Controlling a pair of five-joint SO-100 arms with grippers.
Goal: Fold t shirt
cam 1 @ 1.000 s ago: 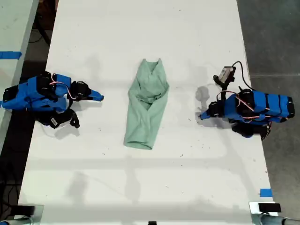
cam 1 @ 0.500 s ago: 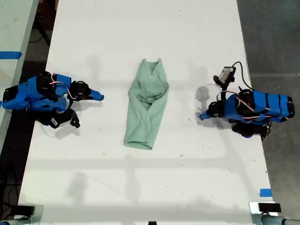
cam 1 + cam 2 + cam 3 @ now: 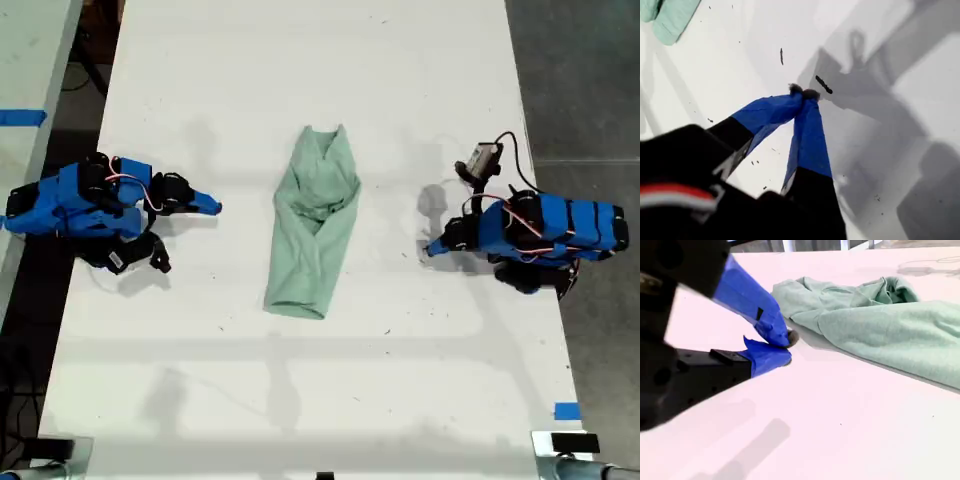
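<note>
The t shirt (image 3: 312, 225) lay on the white table (image 3: 300, 400), a long narrow mint-green strip running up and down the middle of the exterior view, its sides folded in over each other and its lower end squared off. Neither pincer touched it.

My first gripper (image 3: 430, 248) sat low over the table towards the exterior view's right, pointing at the shirt but well apart from it. My second gripper (image 3: 213, 209) sat towards the exterior view's left, also pointing inward and clear of the cloth.

From above, the jaws were too small to judge. The first wrist view settled it for my first gripper (image 3: 804, 92): its blue fingers met at the tips with nothing between them, over bare table crossed by grey shadows and a few dark marks, with only one end of the t shirt (image 3: 670, 17) showing far off. The second wrist view showed my second gripper (image 3: 785, 347) with its blue tips touching, or very nearly so, and empty. The t shirt (image 3: 880, 325) was near ahead, its overlapping folds and wrinkles plain there in a way the exterior view did not give
</note>
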